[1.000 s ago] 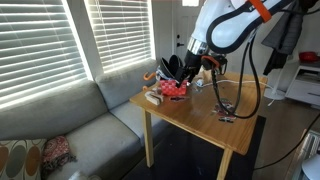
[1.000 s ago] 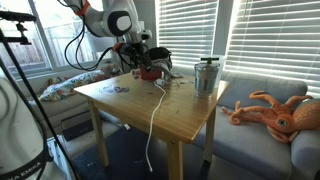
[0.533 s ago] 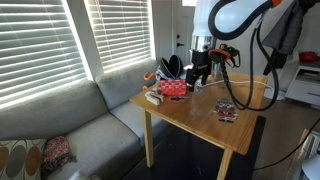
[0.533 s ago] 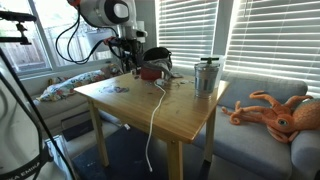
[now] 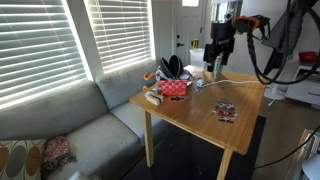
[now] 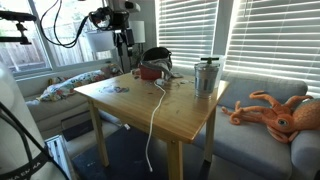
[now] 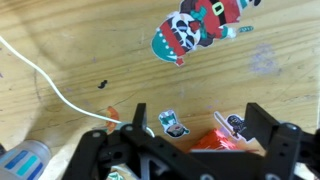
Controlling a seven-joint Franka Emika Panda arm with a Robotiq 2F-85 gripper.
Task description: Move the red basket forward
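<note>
The red basket (image 5: 175, 88) sits on the wooden table (image 5: 200, 120) near its window-side edge. It also shows in an exterior view (image 6: 149, 72). My gripper (image 5: 213, 62) is open and empty. It hangs well above the table, apart from the basket, and shows in both exterior views (image 6: 122, 58). In the wrist view the open jaws (image 7: 198, 118) frame bare tabletop and small stickers. A corner of the red basket (image 7: 215, 142) shows low between the jaws, partly hidden by the gripper body.
A black bowl-like thing (image 5: 172, 66) stands behind the basket. A tan wooden object (image 5: 154, 97) and a dark patterned item (image 5: 226, 110) lie on the table. A metal cup (image 6: 206, 76) and a white cable (image 6: 155, 105) are there too. A sofa (image 5: 80, 125) flanks the table.
The arm has lifted and swung away from the basket, from right over it to high above the table. The basket stays by the window-side edge.
</note>
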